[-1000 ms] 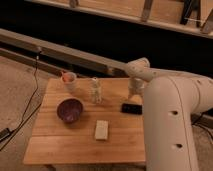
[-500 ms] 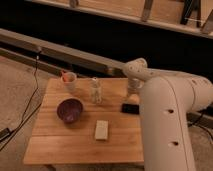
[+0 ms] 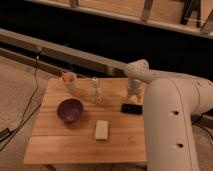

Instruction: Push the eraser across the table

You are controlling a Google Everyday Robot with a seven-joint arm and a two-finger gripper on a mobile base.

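Note:
The eraser (image 3: 131,108) is a small flat black slab lying on the right part of the light-brown wooden table (image 3: 60,145), near its right edge. My gripper (image 3: 134,93) hangs down from the white arm just behind the eraser, close above the tabletop. The big white arm covers the table's right edge and front right corner.
A dark purple bowl (image 3: 69,110) sits left of centre. A pale beige block (image 3: 102,129) lies in front of the middle. A clear small bottle (image 3: 95,90) stands at the back centre. A cup with something orange in it (image 3: 69,80) stands at the back left. A cable (image 3: 25,107) runs over the floor on the left.
The arm has shifted slightly to the left and the gripper has come a little closer to the eraser. The eraser and the other objects have not moved.

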